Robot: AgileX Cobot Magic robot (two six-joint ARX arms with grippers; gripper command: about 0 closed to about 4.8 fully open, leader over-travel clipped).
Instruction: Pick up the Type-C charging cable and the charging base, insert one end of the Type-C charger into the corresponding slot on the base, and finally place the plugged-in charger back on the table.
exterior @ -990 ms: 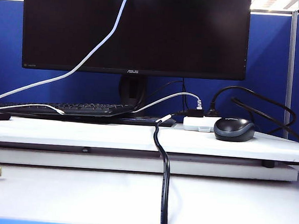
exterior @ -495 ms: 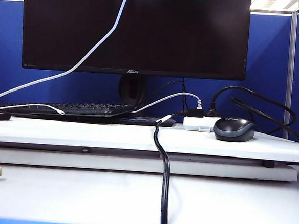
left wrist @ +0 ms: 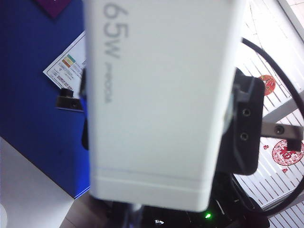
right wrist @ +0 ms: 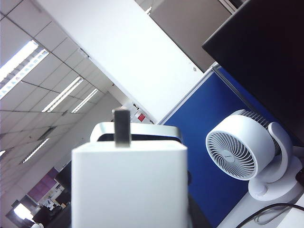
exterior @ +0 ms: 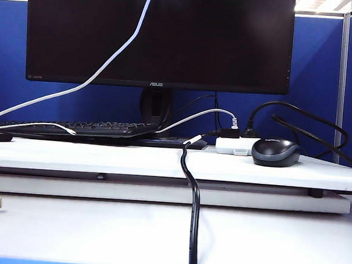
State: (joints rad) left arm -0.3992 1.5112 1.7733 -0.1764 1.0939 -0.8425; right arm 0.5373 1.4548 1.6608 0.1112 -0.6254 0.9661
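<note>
Neither gripper shows in the exterior view, where the thin white Type-C charging cable (exterior: 108, 61) climbs from the left of the table (exterior: 102, 157) out of the top. In the left wrist view the charging base (left wrist: 156, 95), a white block marked 65W, fills the picture. A blurred white connector (left wrist: 135, 211) meets its near end, right where my left gripper (left wrist: 135, 218) is shut on the cable. My right gripper (right wrist: 128, 194) is shut on the base (right wrist: 128, 180), whose metal prong (right wrist: 121, 126) points up. One of its black fingers (left wrist: 243, 124) flanks the block.
A black monitor (exterior: 158, 34), keyboard (exterior: 98, 128), dark mouse (exterior: 275, 152) and a small white box with black plugs (exterior: 234, 144) stand on the raised board. A thick black cable (exterior: 193, 218) hangs over its front edge. A white fan (right wrist: 247, 147) stands beside the blue partition.
</note>
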